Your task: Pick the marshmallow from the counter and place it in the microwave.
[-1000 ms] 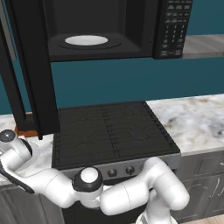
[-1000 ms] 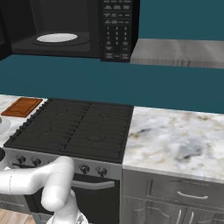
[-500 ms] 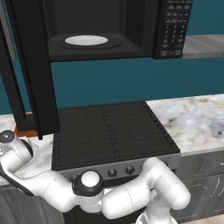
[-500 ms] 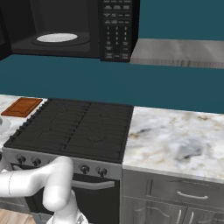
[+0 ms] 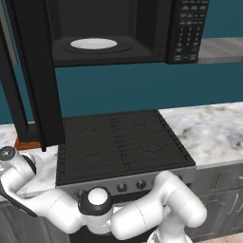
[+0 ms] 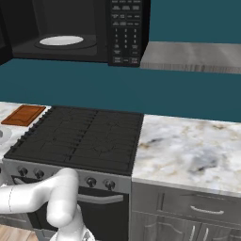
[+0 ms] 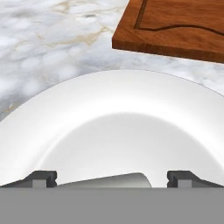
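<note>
Marshmallow on the plate, between the spread fingers

Microwave (image 5: 109,33) hangs over the stove (image 5: 118,142) with its tall door (image 5: 33,71) swung wide and a white plate (image 5: 93,43) showing inside. Marbled desk (image 6: 193,150) runs on both sides of the stove. At its left end lie a brown cutting board (image 7: 175,24) and, just beside it, a white plate (image 7: 127,118). The end effector (image 7: 111,180) hangs low over the plate, fingers (image 7: 41,178) apart (nothing pinched). The marshmallow (image 7: 109,181) lies on the plate between them, a pale stub at the bottom of the hand view.
</note>
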